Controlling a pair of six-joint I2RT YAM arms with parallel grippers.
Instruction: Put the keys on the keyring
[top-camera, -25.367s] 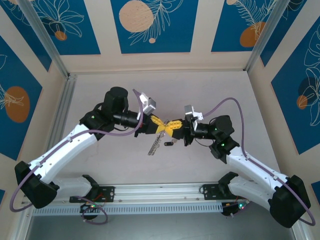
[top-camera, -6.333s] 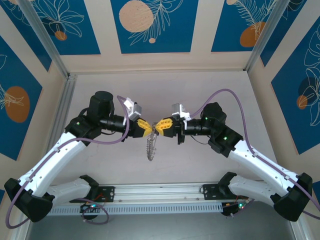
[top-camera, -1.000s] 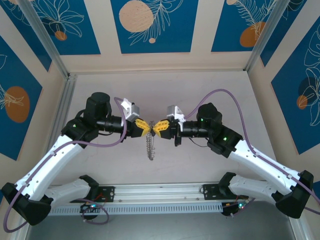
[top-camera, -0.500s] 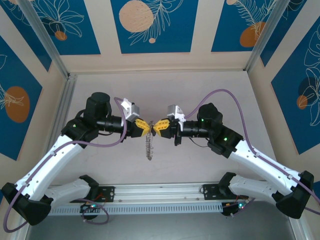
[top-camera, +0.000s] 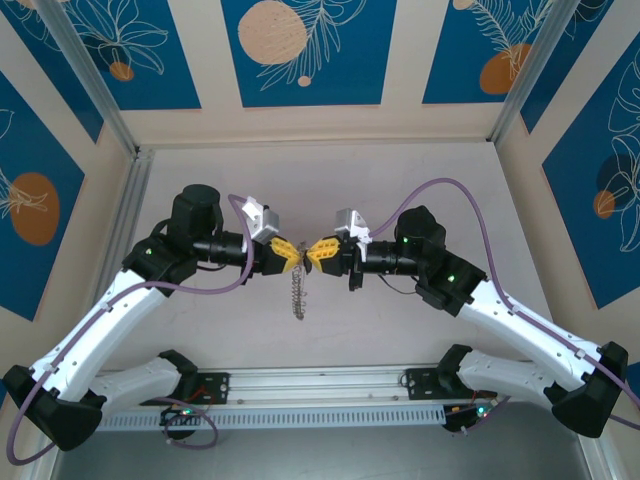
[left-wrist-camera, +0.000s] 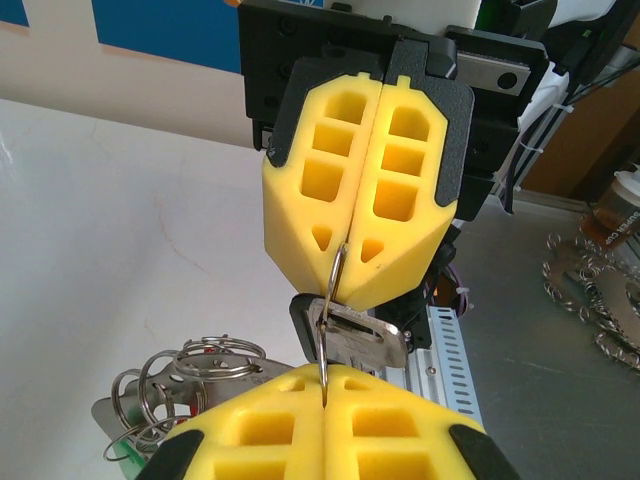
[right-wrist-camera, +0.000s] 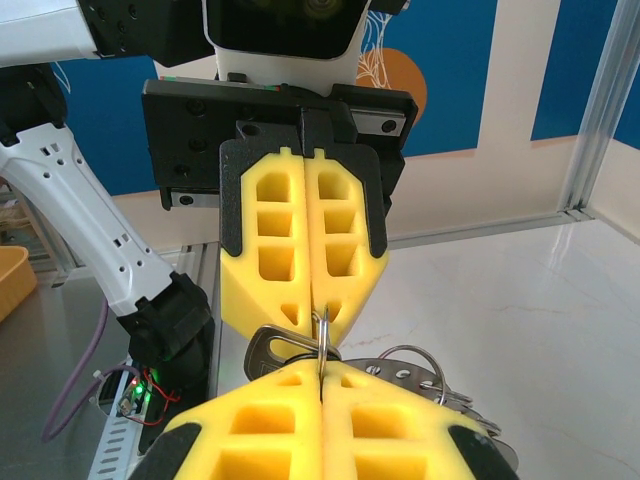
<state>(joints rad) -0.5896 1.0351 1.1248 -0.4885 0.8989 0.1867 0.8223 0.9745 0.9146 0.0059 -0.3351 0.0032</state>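
Observation:
Both grippers meet tip to tip above the table's middle. My left gripper and my right gripper are each shut on the same thin wire loop of the keyring, which spans the small gap between them. A key with a black plastic head and a silver blade hangs on that loop just behind it. Its silver metal is also visible in the right wrist view. The ring's fringe of silvery pieces dangles below the grippers.
An aluminium rail runs along the near table edge between the arm bases. Patterned walls close the table at the back and sides. Off the table, more silvery ring pieces lie on a grey surface.
Over the last second nothing has visibly moved. Since the older frames, both arms have carried the ring slightly left, and its fringe hangs straighter.

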